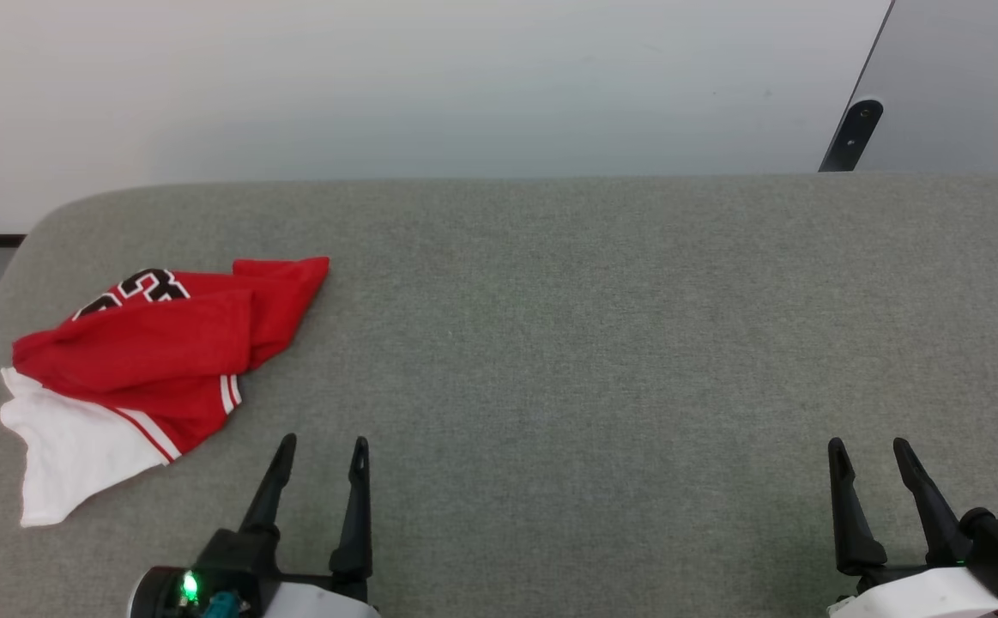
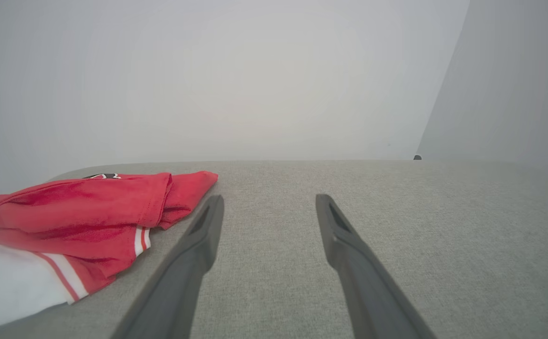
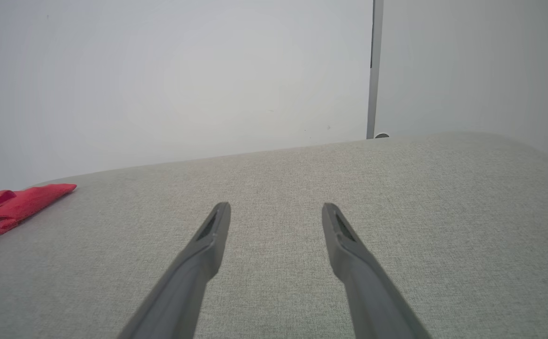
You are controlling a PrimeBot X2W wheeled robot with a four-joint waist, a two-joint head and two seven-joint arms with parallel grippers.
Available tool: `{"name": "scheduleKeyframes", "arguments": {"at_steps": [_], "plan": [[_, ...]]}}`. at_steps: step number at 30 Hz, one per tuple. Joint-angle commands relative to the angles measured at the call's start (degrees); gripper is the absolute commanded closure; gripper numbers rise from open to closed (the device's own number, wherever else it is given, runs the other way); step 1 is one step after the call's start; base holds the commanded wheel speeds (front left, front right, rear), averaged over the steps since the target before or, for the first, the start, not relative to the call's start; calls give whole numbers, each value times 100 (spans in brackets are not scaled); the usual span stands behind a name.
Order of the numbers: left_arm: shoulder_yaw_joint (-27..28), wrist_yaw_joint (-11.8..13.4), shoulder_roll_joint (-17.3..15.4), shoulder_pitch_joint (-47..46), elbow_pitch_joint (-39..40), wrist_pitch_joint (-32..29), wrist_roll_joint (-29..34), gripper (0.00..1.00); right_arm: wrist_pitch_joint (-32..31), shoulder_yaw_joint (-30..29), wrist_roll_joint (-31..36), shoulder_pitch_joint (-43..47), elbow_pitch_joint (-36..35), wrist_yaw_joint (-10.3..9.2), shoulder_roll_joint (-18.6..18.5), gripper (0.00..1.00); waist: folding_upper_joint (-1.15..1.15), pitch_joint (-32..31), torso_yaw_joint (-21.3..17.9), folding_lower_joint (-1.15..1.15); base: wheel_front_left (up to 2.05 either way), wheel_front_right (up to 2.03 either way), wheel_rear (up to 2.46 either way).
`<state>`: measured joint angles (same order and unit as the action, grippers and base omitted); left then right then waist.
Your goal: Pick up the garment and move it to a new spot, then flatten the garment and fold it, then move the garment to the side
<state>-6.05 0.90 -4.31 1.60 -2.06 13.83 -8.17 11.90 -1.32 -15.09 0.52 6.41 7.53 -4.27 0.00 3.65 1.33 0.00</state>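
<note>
The garment [image 1: 151, 356] lies crumpled at the left end of the grey fabric surface [image 1: 601, 343]: red body, a white sleeve hanging toward the near edge, striped trim and part of a black-and-white print at the back. My left gripper [image 1: 323, 446] stands open just right of it and nearer to me, empty. In the left wrist view the garment [image 2: 76, 216] bunches left of my open left gripper [image 2: 269, 200]. My right gripper [image 1: 869, 446] is open and empty at the lower right. From the right wrist, a red corner of the garment [image 3: 14, 205] shows far left of the open right gripper [image 3: 276, 207].
A pale wall runs behind the surface's rounded far edge. A dark bracket [image 1: 850, 137] sits at the back right beside a grey panel. The surface's left edge drops off just past the garment.
</note>
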Motion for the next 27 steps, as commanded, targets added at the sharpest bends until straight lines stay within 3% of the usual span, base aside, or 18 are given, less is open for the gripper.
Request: {"name": "scheduleKeyframes", "arguments": {"at_steps": [1, 10, 27], "plan": [[20, -34, 6, 58, 36, 57, 140, 0, 59, -17, 123, 71, -27, -7, 18, 0, 0, 4, -1, 0, 0, 0, 0], [67, -96, 67, 109, 50, 144, 467, 0, 175, -60, 421, 119, -30, -8, 46, 0, 0, 32, -1, 0, 0, 0, 0], [194, -200, 133, 173, -80, 137, 368, 0, 232, -131, 351, 134, 45, -8, 86, 0, 0, 1, -9, 0, 0, 0, 0]]}}
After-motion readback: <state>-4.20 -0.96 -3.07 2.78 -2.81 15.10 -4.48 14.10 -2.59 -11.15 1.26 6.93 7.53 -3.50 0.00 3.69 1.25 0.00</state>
